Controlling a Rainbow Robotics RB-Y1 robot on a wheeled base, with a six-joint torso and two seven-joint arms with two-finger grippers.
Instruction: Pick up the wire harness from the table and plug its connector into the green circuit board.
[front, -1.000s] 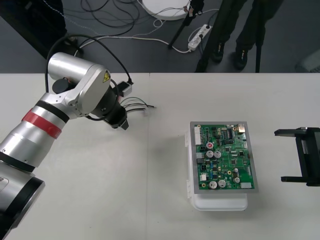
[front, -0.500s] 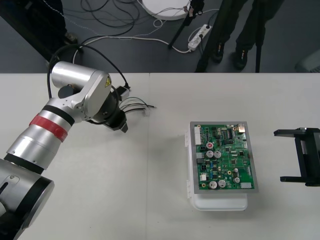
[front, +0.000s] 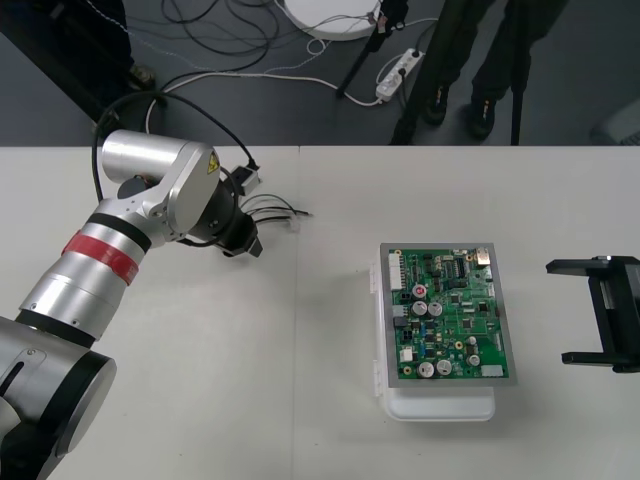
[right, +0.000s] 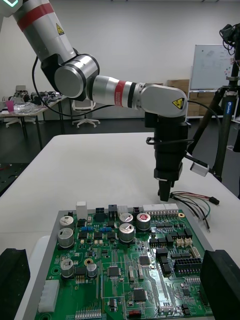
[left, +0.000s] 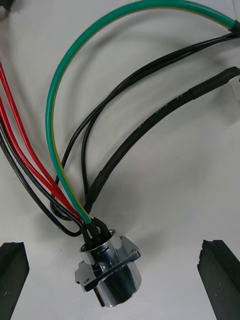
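Observation:
The wire harness (front: 276, 211) lies on the table at the back left, with red, black and green wires (left: 65, 125) fanning away from its round metal socket (left: 109, 265). My left gripper (front: 244, 240) hangs over the socket end, open. Its fingers (left: 12, 272) stand far apart on either side of the socket without touching it. The small black plug (right: 214, 201) rests on the table at the wires' far end. The green circuit board (front: 450, 312) sits on its white base (front: 440, 404) right of centre. My right gripper (front: 560, 312) waits open at the right edge, its fingers (right: 222, 280) pointing towards the board but clear of it.
Bare table lies between the harness and the board. The table's far edge runs just behind the harness, with cables and a power strip (front: 398, 68) on the dark floor beyond it.
The left arm has swung slightly, bringing its gripper closer over the harness's socket end. The harness, the board and the right arm have not moved.

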